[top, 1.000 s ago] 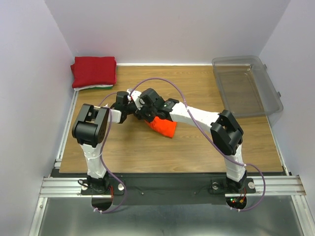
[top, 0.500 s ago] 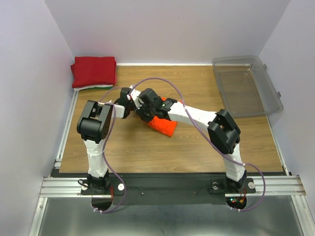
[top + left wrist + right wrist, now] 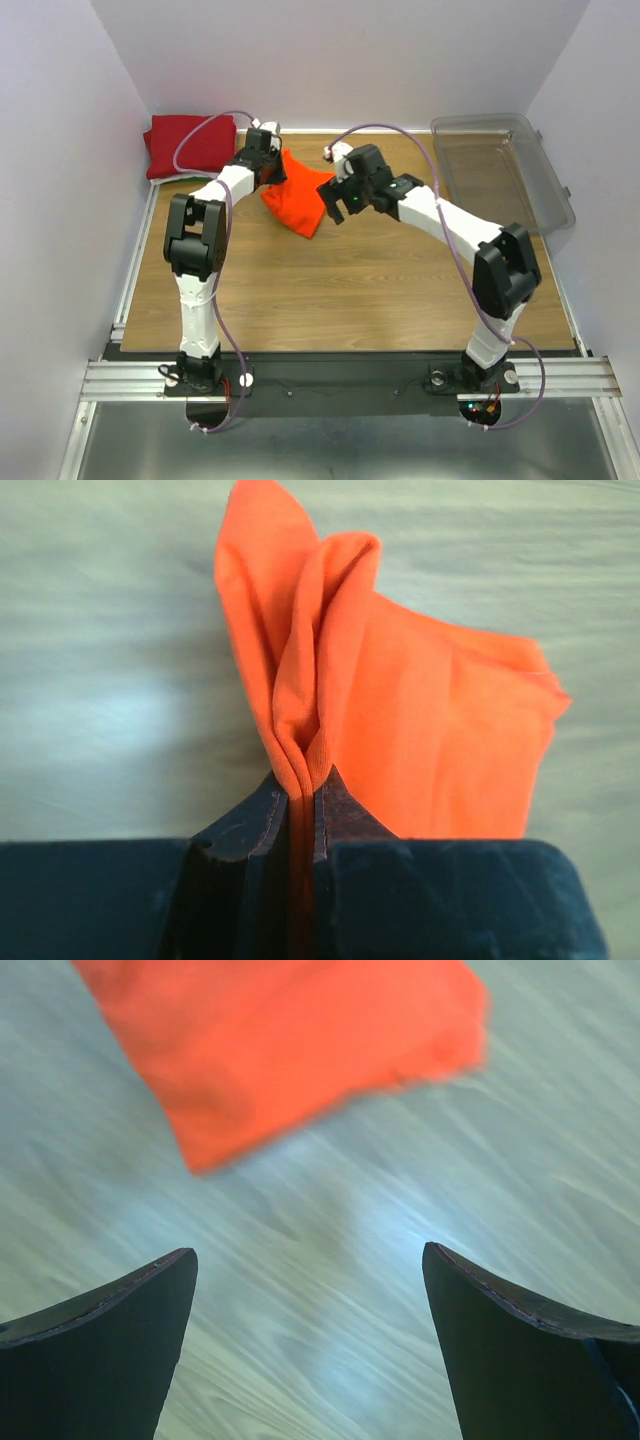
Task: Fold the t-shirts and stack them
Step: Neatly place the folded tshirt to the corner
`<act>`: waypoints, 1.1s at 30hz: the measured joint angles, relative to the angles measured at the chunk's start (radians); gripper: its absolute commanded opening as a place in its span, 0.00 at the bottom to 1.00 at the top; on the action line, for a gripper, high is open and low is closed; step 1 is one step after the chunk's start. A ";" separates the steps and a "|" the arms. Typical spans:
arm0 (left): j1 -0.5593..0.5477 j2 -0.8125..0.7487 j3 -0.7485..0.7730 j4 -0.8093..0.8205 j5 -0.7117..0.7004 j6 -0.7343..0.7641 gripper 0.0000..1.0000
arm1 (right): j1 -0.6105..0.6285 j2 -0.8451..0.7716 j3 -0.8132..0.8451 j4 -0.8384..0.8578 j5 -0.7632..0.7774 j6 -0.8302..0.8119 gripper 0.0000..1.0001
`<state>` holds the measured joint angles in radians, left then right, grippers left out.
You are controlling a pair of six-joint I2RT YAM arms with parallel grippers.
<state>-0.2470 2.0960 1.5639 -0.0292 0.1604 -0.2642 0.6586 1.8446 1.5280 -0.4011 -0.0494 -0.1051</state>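
Observation:
A folded bright orange t-shirt (image 3: 298, 203) hangs low over the table's back left part, gathered into a bunch where it is held. My left gripper (image 3: 274, 170) is shut on its upper edge; in the left wrist view the orange cloth (image 3: 420, 730) is pinched as a thin fold between the black fingertips (image 3: 340, 805). My right gripper (image 3: 333, 203) stands open just right of the shirt, apart from it. The right wrist view shows the orange t-shirt (image 3: 290, 1040) beyond the spread gripper (image 3: 310, 1280), bare wood between. A dark red folded t-shirt (image 3: 190, 143) lies in the back left corner on white and green edges (image 3: 195, 178).
A clear plastic bin (image 3: 505, 172) sits at the back right, overhanging the wooden table (image 3: 350, 290). White walls close in the left, back and right sides. Purple cables loop over both arms.
The left gripper closed on the orange t-shirt and carried it back and left, toward the red stack. The right gripper let go, opened wide and drew off to the right.

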 measured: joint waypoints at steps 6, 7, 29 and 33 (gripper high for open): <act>0.020 0.156 0.310 -0.156 -0.148 0.211 0.00 | -0.084 -0.113 -0.097 -0.011 0.014 -0.014 1.00; 0.031 0.192 0.373 -0.174 -0.162 0.242 0.01 | -0.087 -0.118 -0.109 -0.013 0.015 -0.016 1.00; 0.140 0.278 0.754 -0.282 -0.214 0.495 0.01 | -0.090 -0.126 -0.168 -0.043 0.015 -0.029 1.00; 0.135 0.253 0.767 -0.289 -0.205 0.503 0.01 | -0.090 -0.126 -0.168 -0.043 0.016 -0.030 1.00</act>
<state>-0.1116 2.3489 2.3310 -0.3180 -0.0448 0.2386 0.5686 1.7184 1.3602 -0.4446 -0.0338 -0.1349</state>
